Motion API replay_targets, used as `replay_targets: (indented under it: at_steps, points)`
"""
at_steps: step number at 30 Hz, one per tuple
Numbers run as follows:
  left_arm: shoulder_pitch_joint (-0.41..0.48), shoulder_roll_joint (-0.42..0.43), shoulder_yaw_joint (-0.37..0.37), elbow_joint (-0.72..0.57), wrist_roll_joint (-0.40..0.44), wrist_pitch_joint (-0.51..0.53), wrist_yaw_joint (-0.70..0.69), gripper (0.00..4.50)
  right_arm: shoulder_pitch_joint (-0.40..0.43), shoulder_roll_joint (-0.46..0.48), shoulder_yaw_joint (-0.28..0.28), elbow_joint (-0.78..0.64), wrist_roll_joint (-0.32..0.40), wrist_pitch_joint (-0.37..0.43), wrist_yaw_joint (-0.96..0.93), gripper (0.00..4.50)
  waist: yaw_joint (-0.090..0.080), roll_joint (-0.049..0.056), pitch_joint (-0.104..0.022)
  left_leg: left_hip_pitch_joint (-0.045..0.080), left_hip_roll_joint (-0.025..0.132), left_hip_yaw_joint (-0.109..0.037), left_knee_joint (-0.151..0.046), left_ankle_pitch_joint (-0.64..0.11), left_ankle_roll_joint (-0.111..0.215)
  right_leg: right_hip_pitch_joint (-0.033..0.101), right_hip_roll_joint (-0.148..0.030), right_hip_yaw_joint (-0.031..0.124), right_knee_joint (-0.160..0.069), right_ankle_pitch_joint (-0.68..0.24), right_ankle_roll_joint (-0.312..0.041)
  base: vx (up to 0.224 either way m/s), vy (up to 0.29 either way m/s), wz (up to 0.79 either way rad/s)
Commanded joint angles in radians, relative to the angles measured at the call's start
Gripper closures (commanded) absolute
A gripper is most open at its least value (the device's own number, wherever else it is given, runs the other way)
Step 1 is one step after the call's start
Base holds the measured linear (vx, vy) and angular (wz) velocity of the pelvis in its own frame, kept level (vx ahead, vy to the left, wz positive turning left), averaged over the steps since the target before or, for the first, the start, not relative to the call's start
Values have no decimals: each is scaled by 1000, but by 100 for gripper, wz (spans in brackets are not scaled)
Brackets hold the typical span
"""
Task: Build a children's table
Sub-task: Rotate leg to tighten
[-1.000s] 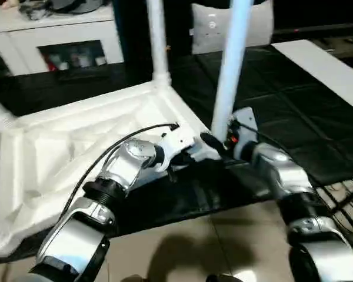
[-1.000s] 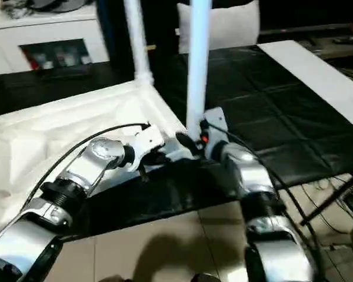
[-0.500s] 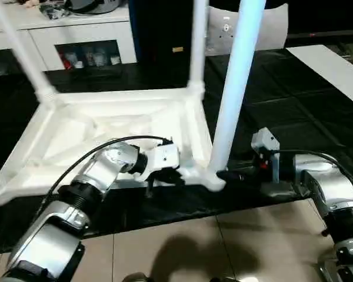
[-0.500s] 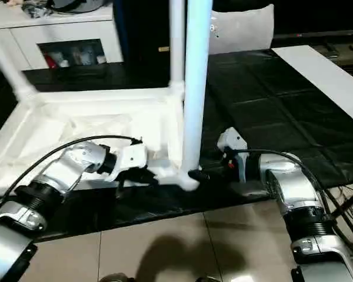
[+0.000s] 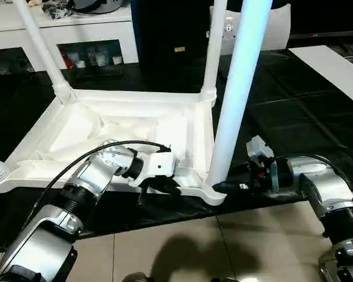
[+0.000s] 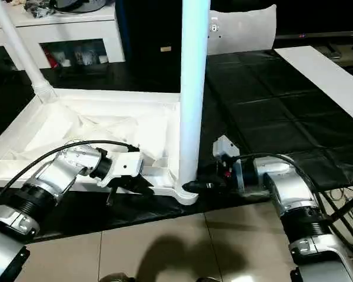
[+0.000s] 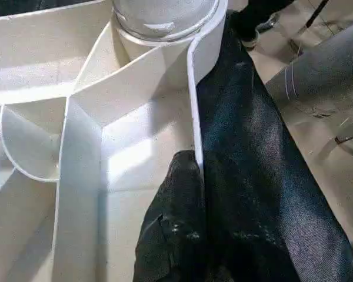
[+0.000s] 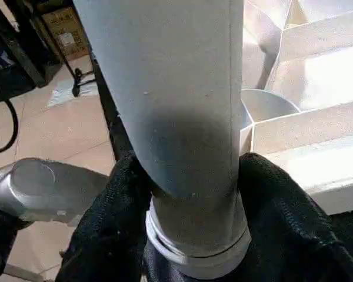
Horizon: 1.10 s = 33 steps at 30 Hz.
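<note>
Silver right arm point(image 5: 317, 188) level, jaws round leg point(image 5: 235, 106)

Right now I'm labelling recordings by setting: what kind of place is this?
Probably a home-like room or mock-up: a white cabinet with display niches, a tiled floor and black mats under the upturned table top.

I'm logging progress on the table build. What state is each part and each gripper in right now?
Table top: upside down on the black mat, ribbed underside up.
Near leg: upright in the corner socket nearest the robot.
Far right leg: upright in its socket.
Far left leg: seated in its socket, leaning.
Left gripper: shut on the top's near rim.
Right gripper: shut on the near leg's base.
</note>
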Motion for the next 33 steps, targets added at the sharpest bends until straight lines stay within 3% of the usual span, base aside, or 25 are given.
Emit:
replay_targets:
  at_steps: [1,7,12,14,18,21,24,25,27,28,29,31,32,33]
  points:
    - [8,-3,-40,-29,7,-27,-52,450,-27,7,8,-6,5,-5,13,254,-1,-9,-73,6,45,-6,-71,-226,67,61,-63,51,-67,-339,-195,0,0,0]
    - [18,-8,-33,-39,-2,-6,-51,450,-3,8,14,-29,21,7,29,257,-2,-9,-74,6,45,-5,-70,-220,69,61,-62,51,-65,-325,-201,0,0,0]
    - [23,-33,-4,-42,-25,61,-10,450,24,30,-15,-62,46,23,-19,257,-1,-12,-73,6,44,-4,-70,-212,71,61,-62,51,-67,-340,-195,0,0,0]
    - [16,-74,20,-40,-23,160,78,450,24,94,-40,-82,34,108,-185,257,-5,-7,-69,8,44,-4,-72,-223,63,59,-58,50,-70,-363,-188,0,0,0]
    - [-18,-144,47,-12,-1,254,227,450,-17,217,-72,-51,2,177,-430,257,-31,-10,-58,17,27,-10,-72,-306,16,53,-60,34,-99,-579,-103,0,0,0]
    - [-41,-172,53,11,10,296,280,450,-50,274,-87,-12,-9,191,-531,257,-60,-10,-60,15,25,-16,-72,-336,17,53,-60,29,-107,-592,-79,0,0,0]
    - [-101,-245,77,76,38,344,434,450,-149,402,-134,129,-35,182,-789,257,-85,-8,-63,8,22,-17,-70,-326,22,52,-58,28,-101,-549,-104,0,0,0]
    - [-121,-273,90,91,51,366,492,450,-175,440,-154,174,-45,170,-873,257,-98,-14,-64,10,20,-15,-65,-331,18,48,-59,26,-104,-568,-104,0,0,0]
    - [-128,-287,96,96,59,377,517,450,-180,457,-167,188,-47,158,-901,257,-99,-11,-64,12,16,-14,-62,-320,31,50,-61,24,-111,-580,-96,0,0,0]
    - [-131,-292,97,98,62,380,525,450,-180,464,-175,192,-46,149,-908,257,-95,-15,-68,11,20,-12,-63,-293,45,51,-62,30,-106,-541,-105,0,0,0]
    - [-133,-298,99,100,65,383,534,450,-179,474,-188,195,-39,135,-912,222,-92,-14,-69,9,23,-12,-66,-277,52,53,-62,33,-102,-511,-115,0,0,0]
    - [-131,-298,99,96,64,383,536,450,-169,481,-206,177,-15,122,-889,201,-87,-13,-78,-2,30,-10,-66,-205,79,61,-61,41,-80,-343,-170,0,0,0]
    - [-126,-295,100,89,61,382,534,450,-160,479,-210,157,-1,114,-865,201,-85,-14,-78,-4,32,-10,-66,-192,86,62,-62,43,-75,-312,-184,0,0,0]
    - [-113,-282,98,79,59,366,519,450,-143,463,-211,132,-1,110,-838,169,-81,-12,-78,-4,32,-8,-65,-170,97,64,-60,43,-70,-271,-201,0,0,0]
